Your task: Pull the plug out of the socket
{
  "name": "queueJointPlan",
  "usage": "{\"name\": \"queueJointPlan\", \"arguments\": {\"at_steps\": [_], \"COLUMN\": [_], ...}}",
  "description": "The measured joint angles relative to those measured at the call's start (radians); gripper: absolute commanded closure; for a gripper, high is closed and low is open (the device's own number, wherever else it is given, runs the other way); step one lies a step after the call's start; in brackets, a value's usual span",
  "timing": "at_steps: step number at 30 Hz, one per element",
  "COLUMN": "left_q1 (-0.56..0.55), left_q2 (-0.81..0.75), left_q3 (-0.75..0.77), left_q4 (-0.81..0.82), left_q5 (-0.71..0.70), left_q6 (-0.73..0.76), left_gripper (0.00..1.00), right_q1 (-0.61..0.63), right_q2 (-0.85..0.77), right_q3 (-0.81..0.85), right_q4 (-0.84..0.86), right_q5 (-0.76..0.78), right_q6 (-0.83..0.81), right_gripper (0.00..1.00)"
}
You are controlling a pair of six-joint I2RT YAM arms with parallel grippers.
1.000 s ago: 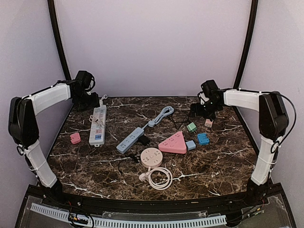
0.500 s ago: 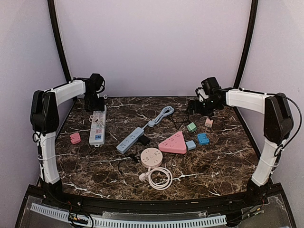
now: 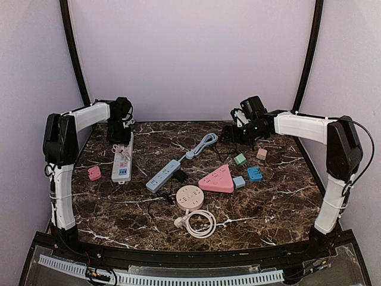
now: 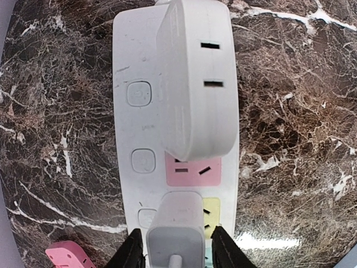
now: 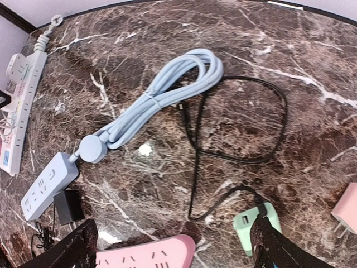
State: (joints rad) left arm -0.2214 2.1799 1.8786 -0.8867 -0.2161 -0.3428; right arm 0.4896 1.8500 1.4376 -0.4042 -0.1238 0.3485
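Dark marble tabletop, far-left side: small white plug seated in white power strip, beside chunky white adapter. Left gripper straddling that plug, fingers right by its sides, can't tell if clamped. Right gripper spread wide, holding nothing, above black cable.

The left arm reaches far back, the left gripper pointing straight down, its 2 fingers narrowly apart. The right arm stretches inward, the right gripper spread wide.

blue pwr strip ctr | pink tri strip rt of it | white cable coil front
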Motion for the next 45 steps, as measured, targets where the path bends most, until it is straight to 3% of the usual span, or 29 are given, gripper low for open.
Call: {"name": "queueJointPlan", "arguments": {"at_steps": [11, 18, 26, 36, 45], "left_q1": [0.010, 0.004, -0.061, -0.233, -0.329], "left_q2": [0.003, -0.021, -0.184, -0.358, -0.433], "left_q3": [0.000, -0.040, -0.279, -0.513, -0.608], "left_q4": [0.003, 0.029, 0.076, 0.109, 0.124], "left_q5": [0.032, 0.060, 0.117, 0.158, 0.159], "left_q6": [0.026, 0.027, 0.002, -0.104, -0.199], "left_gripper": [0.99, 1.00, 1.00, 1.00, 1.00], "right_q1": [0.090, 0.161, 0.227, 0.311, 0.408], "right_q2": [0.099, 0.178, 0.304, 0.464, 0.606], "right_q3": [0.072, 0.164, 0.291, 0.438, 0.578], "right_q4": [0.041, 0.079, 0.127, 0.201, 0.256], "right_q5": [-0.077, -0.143, -0.219, -0.322, -0.382], "right_q6": [0.027, 0.055, 0.103, 0.203, 0.295], "right_gripper": [0.10, 0.12, 0.19, 0.47, 0.78]}}
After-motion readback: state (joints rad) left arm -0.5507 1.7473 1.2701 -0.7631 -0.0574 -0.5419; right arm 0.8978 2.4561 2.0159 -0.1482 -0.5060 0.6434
